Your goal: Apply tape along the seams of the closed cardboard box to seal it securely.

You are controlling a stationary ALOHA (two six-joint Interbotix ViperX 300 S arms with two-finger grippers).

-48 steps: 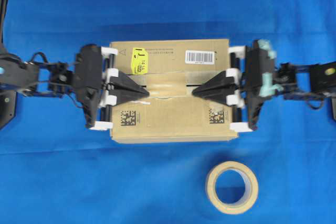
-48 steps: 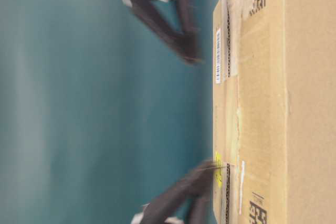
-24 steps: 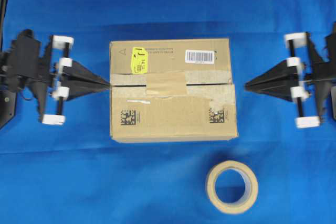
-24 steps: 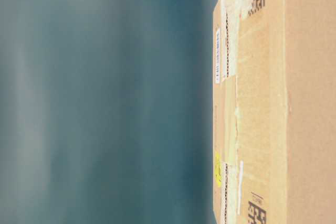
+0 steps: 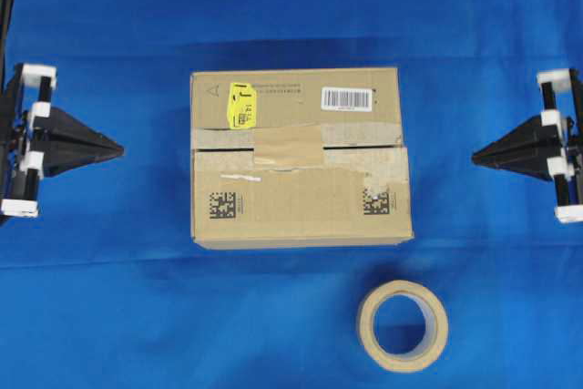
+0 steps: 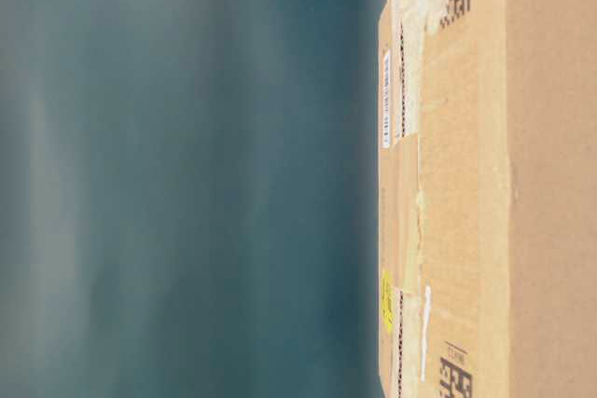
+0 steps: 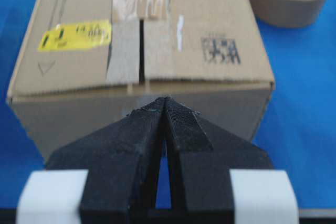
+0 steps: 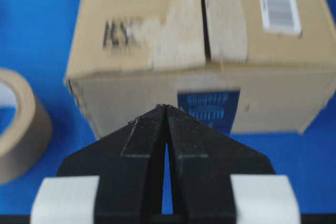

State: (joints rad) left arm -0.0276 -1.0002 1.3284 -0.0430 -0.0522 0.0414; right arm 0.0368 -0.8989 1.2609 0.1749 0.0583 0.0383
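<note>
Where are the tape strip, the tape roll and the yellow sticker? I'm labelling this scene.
tape strip (image 5: 288, 145), overhead view, its middle.
tape roll (image 5: 402, 359), overhead view, its near rim.
yellow sticker (image 5: 241, 104), overhead view, its centre.

Bright blue cloth (image 5: 291, 6) over the whole table (faint creases), evenly lit.

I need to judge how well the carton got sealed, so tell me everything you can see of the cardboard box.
The cardboard box is a brown rectangular carton resting flat on the blue cloth, flaps closed. Its top carries a yellow sticker, a white barcode label and two black square codes. A tan strip of tape covers the middle of the seam; the dark slit still shows at both ends, edged by torn pale old tape. Nothing else touches it.
</note>
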